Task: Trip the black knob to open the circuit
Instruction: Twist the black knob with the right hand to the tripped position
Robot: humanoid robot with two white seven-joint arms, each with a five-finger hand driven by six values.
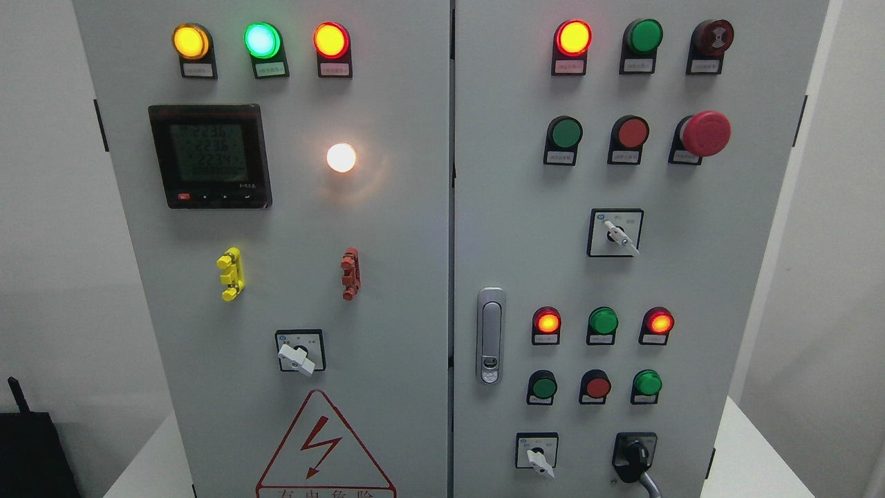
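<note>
Two grey metal doors make up the cabinet [415,277]; no robot hand shows anywhere, so hand state cannot be told; the meter [209,156] on the left door shows pale digits, roughly 223 in three rows, too blurred to read surely; below it a red-edged triangle [325,449] carries a lightning bolt and cut-off characters; small tags under the lamps are unreadable. Far right of the triangle, at the right door's bottom, sits the black knob [634,456] on a black square plate; its long axis runs nearly vertical, the lower end leaning slightly right toward a grey stub at the frame edge; it looks glossy plastic; left of it a white switch [538,458] points down-right.
</note>
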